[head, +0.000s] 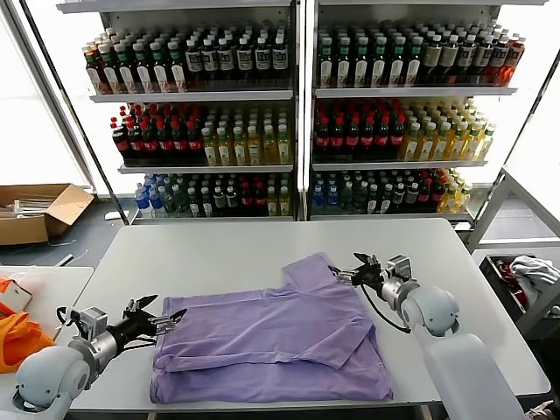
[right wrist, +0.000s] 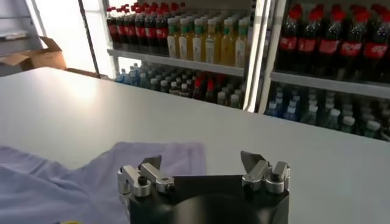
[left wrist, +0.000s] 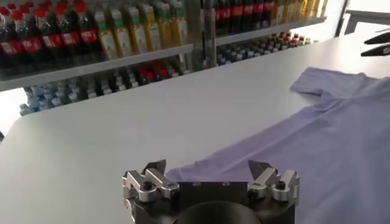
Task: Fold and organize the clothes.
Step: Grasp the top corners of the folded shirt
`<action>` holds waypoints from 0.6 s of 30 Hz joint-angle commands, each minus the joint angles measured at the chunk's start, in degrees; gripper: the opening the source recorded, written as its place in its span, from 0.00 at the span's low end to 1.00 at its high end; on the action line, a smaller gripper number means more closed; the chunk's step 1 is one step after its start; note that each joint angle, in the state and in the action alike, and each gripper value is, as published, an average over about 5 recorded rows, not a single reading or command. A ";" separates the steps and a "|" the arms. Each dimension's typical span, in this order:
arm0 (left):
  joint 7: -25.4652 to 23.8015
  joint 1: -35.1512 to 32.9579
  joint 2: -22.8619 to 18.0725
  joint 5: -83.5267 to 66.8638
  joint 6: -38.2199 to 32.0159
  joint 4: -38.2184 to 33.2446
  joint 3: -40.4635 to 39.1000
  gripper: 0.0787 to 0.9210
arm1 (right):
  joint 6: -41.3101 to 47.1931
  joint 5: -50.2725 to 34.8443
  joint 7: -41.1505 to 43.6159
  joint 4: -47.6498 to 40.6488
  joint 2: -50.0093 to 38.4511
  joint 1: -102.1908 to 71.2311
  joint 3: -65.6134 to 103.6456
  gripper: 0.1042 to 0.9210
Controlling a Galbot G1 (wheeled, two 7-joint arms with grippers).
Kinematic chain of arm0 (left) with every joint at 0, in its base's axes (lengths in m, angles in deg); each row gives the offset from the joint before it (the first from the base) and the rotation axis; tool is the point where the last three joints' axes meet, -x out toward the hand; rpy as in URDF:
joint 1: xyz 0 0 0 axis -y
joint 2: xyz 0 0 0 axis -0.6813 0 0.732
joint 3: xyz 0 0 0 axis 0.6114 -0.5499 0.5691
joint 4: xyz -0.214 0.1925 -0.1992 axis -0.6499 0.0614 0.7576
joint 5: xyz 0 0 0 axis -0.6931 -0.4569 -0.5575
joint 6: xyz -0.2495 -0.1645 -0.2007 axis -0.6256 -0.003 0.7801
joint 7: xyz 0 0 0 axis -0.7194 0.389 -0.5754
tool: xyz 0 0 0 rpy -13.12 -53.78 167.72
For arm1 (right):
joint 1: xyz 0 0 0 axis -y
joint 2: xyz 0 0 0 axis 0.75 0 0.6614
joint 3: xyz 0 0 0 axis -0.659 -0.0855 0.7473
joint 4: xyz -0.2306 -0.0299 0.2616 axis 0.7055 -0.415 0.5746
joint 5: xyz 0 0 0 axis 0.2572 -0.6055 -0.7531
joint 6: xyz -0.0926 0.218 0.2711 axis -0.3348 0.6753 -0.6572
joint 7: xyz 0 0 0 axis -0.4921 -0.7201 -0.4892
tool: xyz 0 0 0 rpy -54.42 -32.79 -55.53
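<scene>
You have the lavender T-shirt point(head: 271, 346) lying partly folded on the white table point(head: 219, 254), in the near half of the top and close to the near edge; one sleeve point(head: 311, 269) sticks out toward the far edge, about mid-table. Its back is up, so you see no print. The upper layer is folded over the lower one, with a diagonal crease running toward the near right corner.

Your left gripper point(head: 162, 320) sits just off the shirt's left edge, near the far left corner, low over the table. Its fingers are spread apart and hold nothing; in the left wrist view the left gripper point(left wrist: 210, 173) has the shirt's edge point(left wrist: 292, 140) lying just ahead of the open jaws.

Your right gripper point(head: 350, 273) is beside the protruding sleeve, on its right-hand side, toward the middle of the worktop. Its fingers are likewise spread and empty; the right wrist view shows the right gripper point(right wrist: 201, 167) with the sleeve point(right wrist: 158, 158) on the table just beyond it.

Behind the table stand shelves of bottled drinks point(head: 289, 114)
</scene>
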 commanded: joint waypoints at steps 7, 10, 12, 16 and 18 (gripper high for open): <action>0.02 7.43 1.20 -1.27 -0.67 9.82 -6.77 0.88 | 0.31 -0.35 1.19 -15.05 4.50 10.77 -5.59 0.88; -0.08 7.75 0.85 -1.11 -0.82 10.67 -7.34 0.88 | 0.20 -0.13 1.34 -15.66 4.65 10.46 -6.93 0.88; -0.14 7.97 0.58 -1.05 -0.93 11.22 -7.61 0.88 | 0.10 0.02 1.47 -15.57 4.72 9.86 -7.53 0.88; -0.31 8.38 0.33 -1.15 -0.96 11.79 -7.99 0.87 | 0.56 -0.14 1.37 -15.02 4.96 8.86 -7.90 0.81; -0.41 8.64 0.29 -1.21 -0.92 12.05 -8.29 0.83 | 0.86 -0.19 0.95 -14.87 4.97 8.65 -8.24 0.75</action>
